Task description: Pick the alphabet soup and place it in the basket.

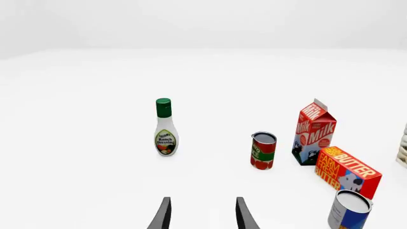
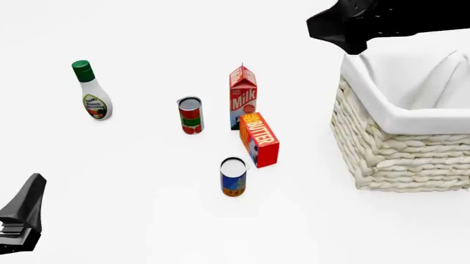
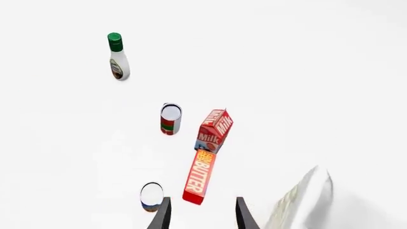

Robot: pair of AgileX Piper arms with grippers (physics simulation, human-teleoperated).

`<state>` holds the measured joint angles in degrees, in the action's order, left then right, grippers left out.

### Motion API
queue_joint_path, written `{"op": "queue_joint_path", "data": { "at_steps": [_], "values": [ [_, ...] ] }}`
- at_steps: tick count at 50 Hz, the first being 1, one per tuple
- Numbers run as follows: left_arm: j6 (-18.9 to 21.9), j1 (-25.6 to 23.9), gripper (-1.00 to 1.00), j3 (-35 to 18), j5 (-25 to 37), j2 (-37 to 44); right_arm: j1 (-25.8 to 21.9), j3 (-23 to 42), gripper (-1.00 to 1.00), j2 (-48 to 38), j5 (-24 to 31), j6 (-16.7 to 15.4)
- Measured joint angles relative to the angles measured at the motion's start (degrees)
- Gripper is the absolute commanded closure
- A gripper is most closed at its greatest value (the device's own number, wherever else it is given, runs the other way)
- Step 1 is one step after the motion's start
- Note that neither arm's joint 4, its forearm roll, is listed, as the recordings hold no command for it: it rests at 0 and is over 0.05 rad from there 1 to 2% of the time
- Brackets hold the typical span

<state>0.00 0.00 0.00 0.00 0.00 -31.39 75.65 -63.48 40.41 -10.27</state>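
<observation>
Left hand [image 1: 202,214]: fingers parted, holding nothing. Right hand [image 3: 202,214]: fingers parted, holding nothing, high above the table [image 2: 132,165]. Soup can [image 2: 233,176]: upright, just before butter box [image 2: 260,138]. Basket [image 2: 389,148]: well right of can.

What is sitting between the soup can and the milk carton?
In the front view, the butter box lies between the alphabet soup and the milk carton, close beside the carton's base.

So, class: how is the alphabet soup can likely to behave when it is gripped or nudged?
The alphabet soup looks rigid, so it probably won't deform. Its smooth round wall may slip between flat fingers. Standing upright, it should slide if nudged low, but tipped over it would likely roll.
</observation>
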Motion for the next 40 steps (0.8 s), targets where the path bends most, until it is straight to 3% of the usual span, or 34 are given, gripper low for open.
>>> {"op": "queue_joint_path", "data": {
  "at_steps": [40],
  "values": [
    [0.0,0.0,-1.0,0.0,0.0,0.0,-10.35,-1.43,-1.0,-15.08,-8.7,3.95]
  ]
}}
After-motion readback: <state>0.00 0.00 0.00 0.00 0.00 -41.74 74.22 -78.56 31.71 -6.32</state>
